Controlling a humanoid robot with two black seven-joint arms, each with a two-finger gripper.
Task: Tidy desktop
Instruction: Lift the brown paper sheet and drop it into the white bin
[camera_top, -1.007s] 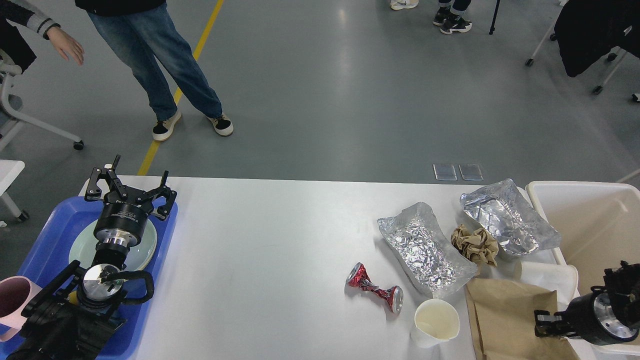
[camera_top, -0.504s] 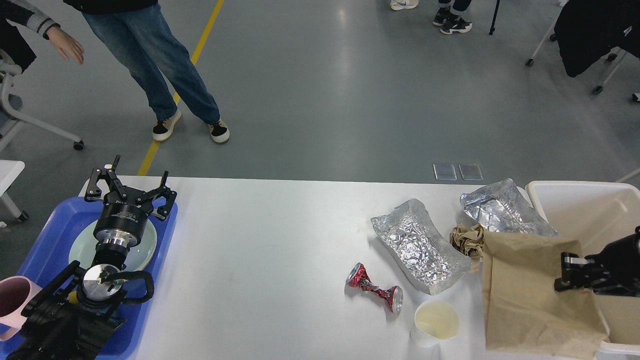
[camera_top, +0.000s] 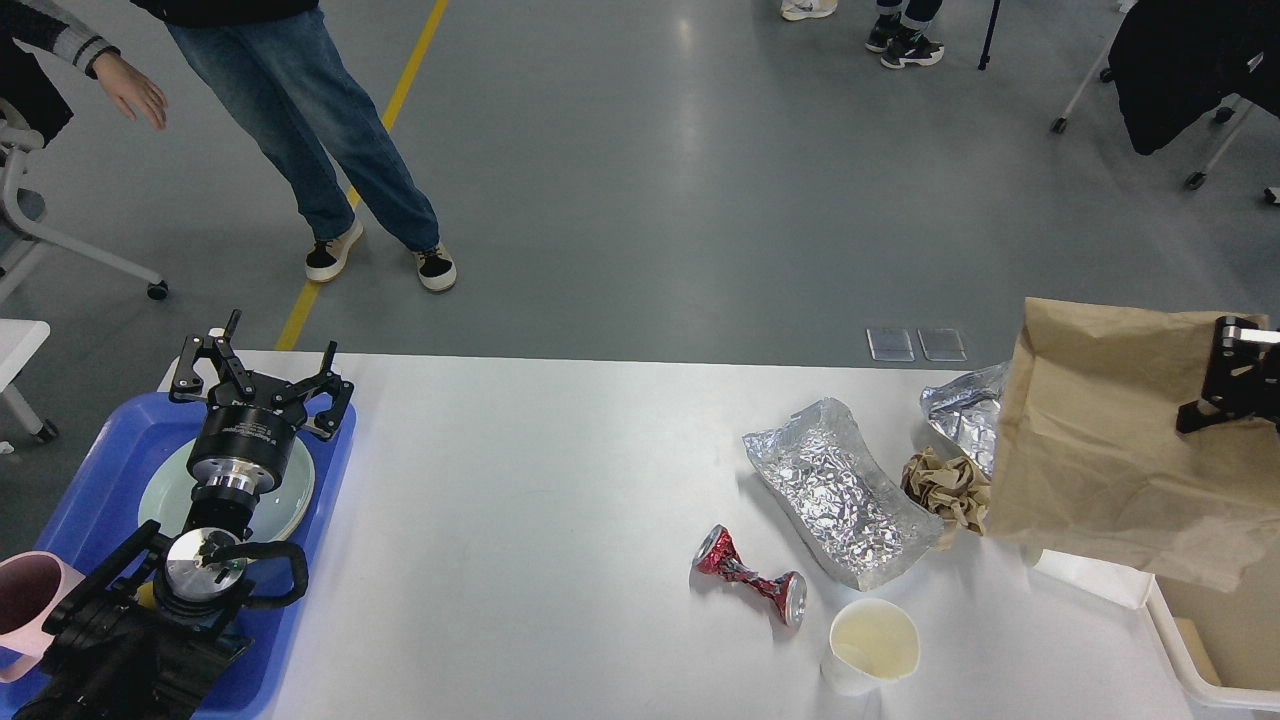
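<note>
Two grippers: left gripper (camera_top: 258, 375), fingers spread, above blue tray (camera_top: 95, 470) at 9 o'clock; right gripper (camera_top: 1232, 375) clenched on brown paper (camera_top: 1100, 440) at 3 o'clock, screening cream bin (camera_top: 1180, 640). White desktop (camera_top: 520, 520) carries paper cup (camera_top: 872, 645), crushed can (camera_top: 752, 577), foil tray (camera_top: 840, 492).

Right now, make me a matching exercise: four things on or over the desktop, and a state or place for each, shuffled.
Things:
1. paper bag
2. can
3. paper cup
4. plate

States or places:
A. crushed, lying on the desktop
B. in the blue tray
C. held up by the right gripper
D. near the front edge, empty

Pairs: 1-C, 2-A, 3-D, 4-B
</note>
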